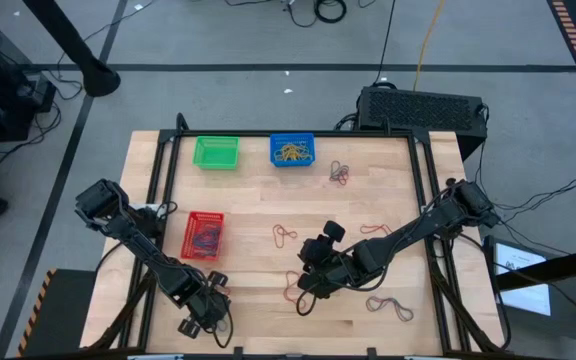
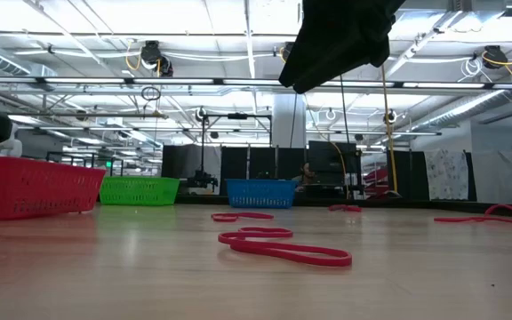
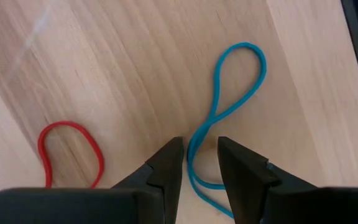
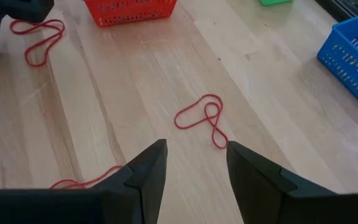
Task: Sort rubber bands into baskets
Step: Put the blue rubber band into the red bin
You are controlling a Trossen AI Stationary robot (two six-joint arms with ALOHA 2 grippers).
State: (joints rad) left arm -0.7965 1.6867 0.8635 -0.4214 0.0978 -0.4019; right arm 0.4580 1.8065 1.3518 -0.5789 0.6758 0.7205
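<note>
My left gripper (image 1: 206, 302) is near the table's front left. In its wrist view it (image 3: 200, 144) is slightly open, pointing down, with one finger on each side of a light-blue rubber band (image 3: 232, 81) lying flat on the wood. A red band (image 3: 70, 152) lies beside it. My right gripper (image 1: 313, 268) is open and empty over the table's middle front, and a looped red band (image 4: 204, 118) lies ahead of its fingers (image 4: 148, 168). The red basket (image 1: 204, 235), green basket (image 1: 216, 151) and blue basket (image 1: 293, 150) stand on the table, and the red and blue ones hold bands. My left gripper comes from above, pointing down, and its two fingers (image 3: 166, 168) stand either side of the light-blue band's narrow end (image 3: 194, 155). The band lies flat and slack on the table. I cannot tell whether the fingers touch it.
More loose bands lie on the wood: red ones (image 1: 285, 235) (image 1: 373, 228) (image 1: 298, 290), dark ones (image 1: 340, 172) near the blue basket, and a mixed one (image 1: 388, 305) at the front right. A black frame rail (image 1: 168, 190) runs along each side of the table.
</note>
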